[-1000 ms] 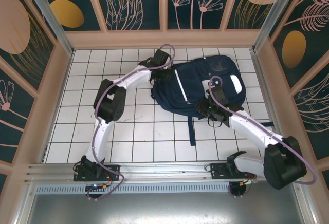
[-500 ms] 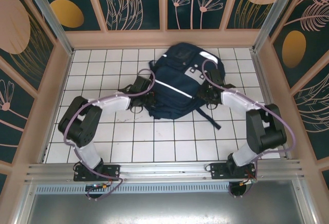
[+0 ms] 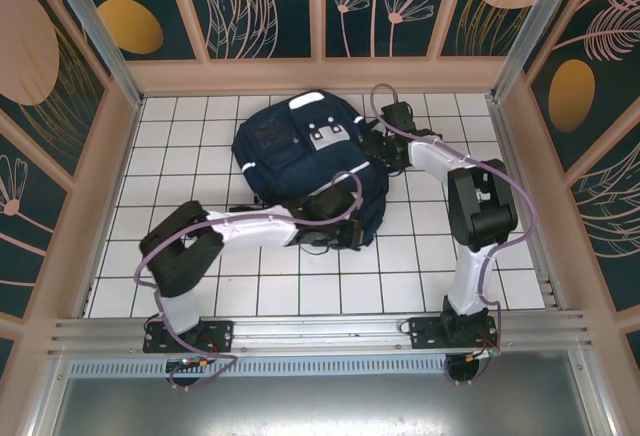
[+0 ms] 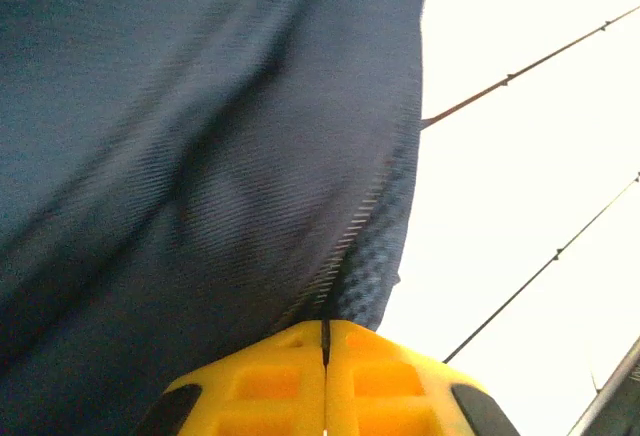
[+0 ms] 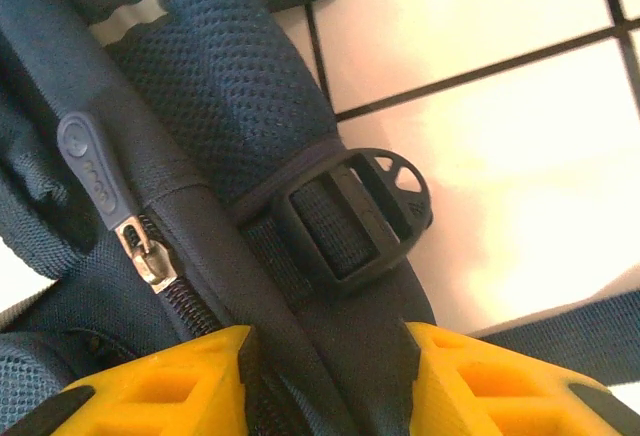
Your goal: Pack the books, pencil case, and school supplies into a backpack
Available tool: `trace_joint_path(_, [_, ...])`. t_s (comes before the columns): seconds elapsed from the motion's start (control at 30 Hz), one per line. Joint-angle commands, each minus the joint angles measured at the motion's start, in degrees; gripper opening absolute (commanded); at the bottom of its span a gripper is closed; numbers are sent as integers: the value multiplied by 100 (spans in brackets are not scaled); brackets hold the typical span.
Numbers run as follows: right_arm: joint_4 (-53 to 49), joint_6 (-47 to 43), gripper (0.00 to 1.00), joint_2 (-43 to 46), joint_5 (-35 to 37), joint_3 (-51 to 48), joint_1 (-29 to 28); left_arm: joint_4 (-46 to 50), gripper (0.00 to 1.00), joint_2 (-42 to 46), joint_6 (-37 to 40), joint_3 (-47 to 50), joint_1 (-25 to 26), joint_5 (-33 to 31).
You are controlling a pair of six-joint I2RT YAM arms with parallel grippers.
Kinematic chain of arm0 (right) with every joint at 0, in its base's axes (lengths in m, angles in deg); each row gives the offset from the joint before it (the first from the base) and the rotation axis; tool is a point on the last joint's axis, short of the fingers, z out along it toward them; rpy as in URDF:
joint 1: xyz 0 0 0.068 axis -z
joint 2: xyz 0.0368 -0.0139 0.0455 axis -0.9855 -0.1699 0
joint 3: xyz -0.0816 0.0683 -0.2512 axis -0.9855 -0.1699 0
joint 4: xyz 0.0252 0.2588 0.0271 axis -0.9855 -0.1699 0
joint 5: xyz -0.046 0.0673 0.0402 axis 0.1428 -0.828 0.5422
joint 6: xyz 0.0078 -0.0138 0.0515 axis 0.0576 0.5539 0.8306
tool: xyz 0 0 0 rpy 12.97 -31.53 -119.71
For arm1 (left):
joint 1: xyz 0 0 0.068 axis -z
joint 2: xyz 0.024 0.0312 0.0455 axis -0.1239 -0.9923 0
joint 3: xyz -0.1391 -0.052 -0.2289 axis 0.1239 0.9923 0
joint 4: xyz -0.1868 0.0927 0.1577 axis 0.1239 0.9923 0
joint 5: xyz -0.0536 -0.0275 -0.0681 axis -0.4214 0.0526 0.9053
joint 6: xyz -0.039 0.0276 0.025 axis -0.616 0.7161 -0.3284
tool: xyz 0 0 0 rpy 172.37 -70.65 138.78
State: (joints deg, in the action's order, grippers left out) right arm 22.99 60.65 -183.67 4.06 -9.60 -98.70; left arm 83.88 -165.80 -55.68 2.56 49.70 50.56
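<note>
Backpack (image 3: 300, 151) now lies further left; left gripper (image 4: 325, 324) pinches its near edge, right gripper (image 5: 325, 341) is open at its far-right side.

Nothing readable here, tbh. The backpack (image 3: 290, 156) has a small pale patch (image 3: 320, 137), and its zipper pull (image 5: 88, 159) has embossed marks. Both are too small or blurry to read.
</note>
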Motion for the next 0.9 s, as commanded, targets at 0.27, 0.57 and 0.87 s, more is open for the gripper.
trace_joint_path(0.27, [-596, -516, 45, 402, -21, 160, 443, 845, 44, -1030, 451, -2042, 6, 113])
trace_joint_path(0.57, [-507, -153, 45, 1789, -363, -1009, 436, 964, 71, 360, 127, -1098, -742, -355])
trace_joint_path(0.87, [-521, 581, 44, 2891, -228, -2087, -716, 1768, 68, 1276, 538, -331, -1972, -1190])
